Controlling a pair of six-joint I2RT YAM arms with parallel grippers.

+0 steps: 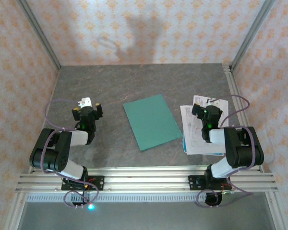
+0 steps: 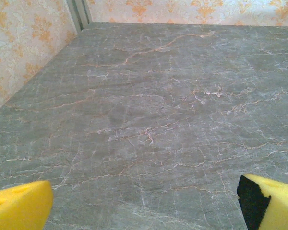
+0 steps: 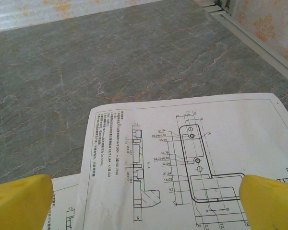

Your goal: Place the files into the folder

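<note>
Now, left pincer (image 1: 90, 104): jaws spread as wide as they go, nothing between them, nothing touched. From its wrist camera the yellow fingertips (image 2: 19, 208) sit at the two lower corners, with bare table (image 2: 144, 96) ahead.

To its right and well apart, the folder (image 1: 151, 121) lies flat, teal-green and slightly askew, about midway between the two pincers. Nothing stands between either pincer and the folder.

Right pincer (image 1: 205, 109): also fully wide, gripping nothing, poised over the files (image 1: 193, 136). It does not touch them. Its wrist camera shows the top sheet (image 3: 182, 158) directly ahead and below, printed with a dimensioned line drawing. A second sheet peeps out under it on the pincer's left. A blue edge shows beneath the stack on the side toward the folder.

Surface: grey stone-veined tabletop. Walls (image 1: 134, 28) are papered pale with an orange motif. An aluminium rail (image 1: 144, 179) runs behind both pincers, at the arm bases.
</note>
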